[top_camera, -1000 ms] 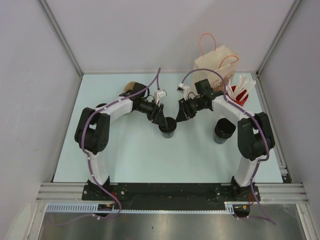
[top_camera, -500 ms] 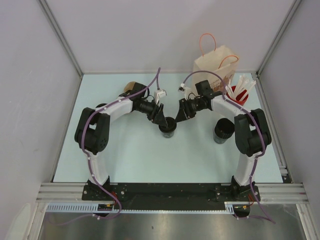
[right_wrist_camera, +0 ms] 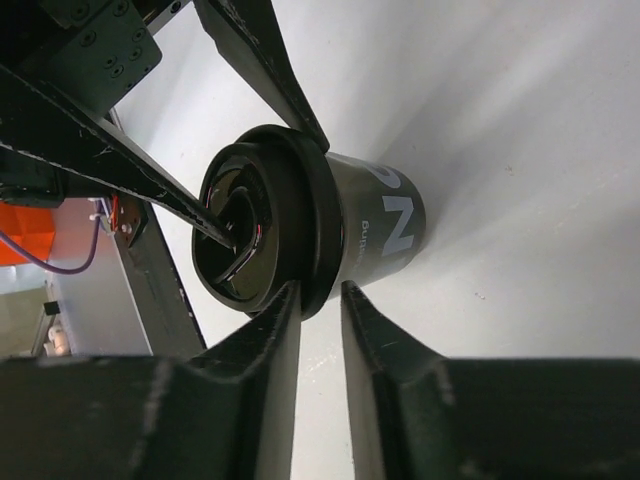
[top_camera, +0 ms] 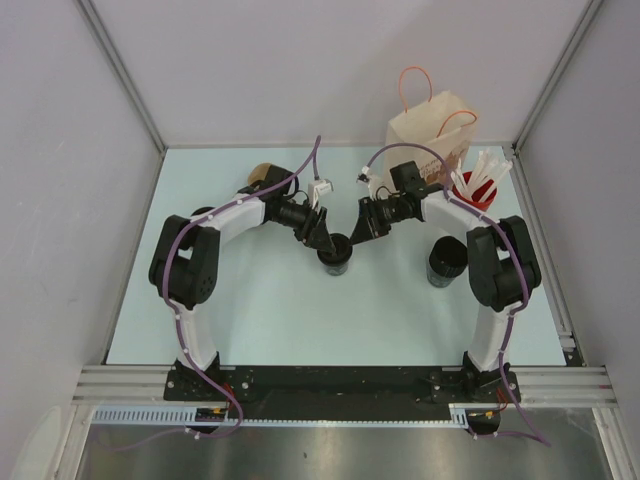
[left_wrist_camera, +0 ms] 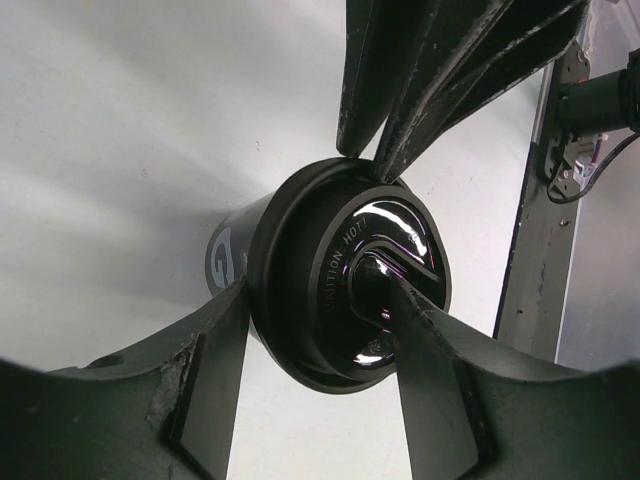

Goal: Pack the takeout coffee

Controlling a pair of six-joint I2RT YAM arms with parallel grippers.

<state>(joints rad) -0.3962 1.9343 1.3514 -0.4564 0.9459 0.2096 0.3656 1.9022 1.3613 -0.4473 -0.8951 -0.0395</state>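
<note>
From above I see the coffee cup (top_camera: 335, 260) standing upright near the middle of the table (top_camera: 250, 320), between the two arms, but both grippers crowd over it and cover part of its top. The left gripper (left_wrist_camera: 310, 300) is clamped on the cup: one finger presses the outside of the lid (left_wrist_camera: 300, 250) at its rim, and the other sits in the lid's sunken middle. The right gripper (right_wrist_camera: 318, 295) has its fingers only a slit apart, tips straddling the opposite edge of the lid; I cannot tell whether they actually pinch it. White lettering on the cup's side is partly hidden by the rim. At the back right a paper bag (top_camera: 430, 135) stands, its lower part hidden by the right arm, with a red cup of white sticks (top_camera: 478, 185) beside it. A second black cup (top_camera: 448, 262) stands beside the right arm. A brown thing (top_camera: 262, 175) behind the left arm is too covered to name.
</note>
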